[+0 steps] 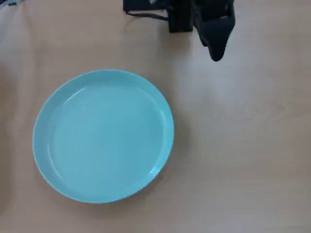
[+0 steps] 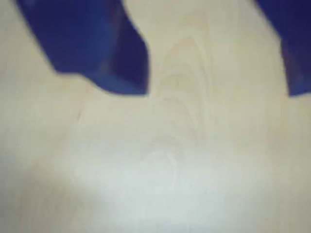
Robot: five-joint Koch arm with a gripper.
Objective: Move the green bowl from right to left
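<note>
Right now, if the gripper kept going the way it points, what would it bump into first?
Probably just the bare table. The open gripper has only wood between its jaws, and the green bowl sits off to the side in the overhead view.

Empty turquoise green bowl (image 1: 103,136), flat, left of centre overhead
</note>
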